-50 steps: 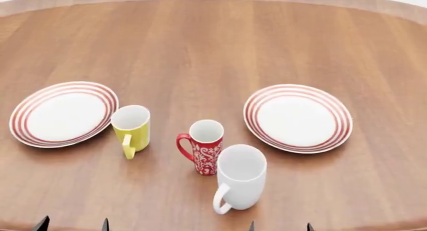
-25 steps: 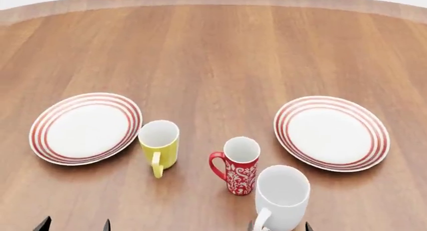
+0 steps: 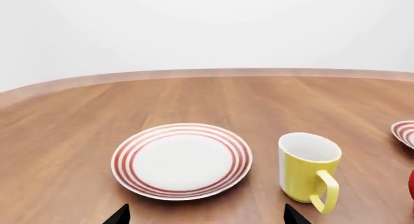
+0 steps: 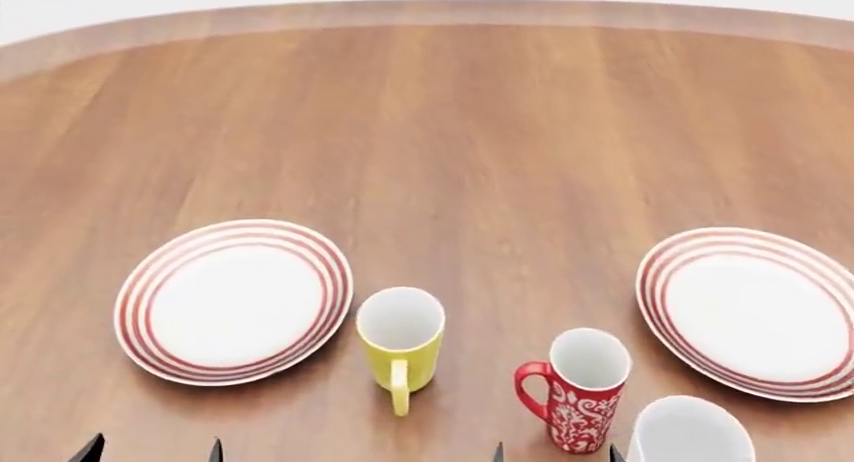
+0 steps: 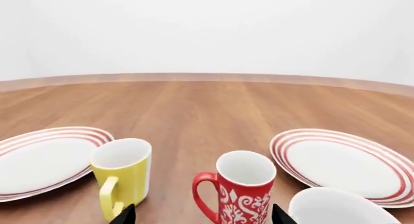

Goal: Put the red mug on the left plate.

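The red mug point(image 4: 577, 392) with white scrollwork stands upright near the table's front, handle to its left. The left plate point(image 4: 234, 300), white with red rings, lies bare to the left past a yellow mug. My right gripper point(image 4: 557, 452) shows only two dark fingertips at the bottom edge, open, just short of the red mug point(image 5: 245, 190). In the right wrist view the tips of this gripper point(image 5: 203, 216) flank the mug without touching it. My left gripper point(image 4: 150, 450) is open too, in front of the left plate point(image 3: 182, 161), with nothing between its tips point(image 3: 207, 216).
A yellow mug point(image 4: 400, 342) stands between the left plate and the red mug. A larger white mug point(image 4: 687, 434) stands close to the red mug's right. A second ringed plate point(image 4: 751, 312) lies at the right. The wooden table point(image 4: 441, 132) stretches far back.
In the head view everything on the table has slid right and down toward the bottom edge as the view moved. The mugs and plates keep their places relative to each other.
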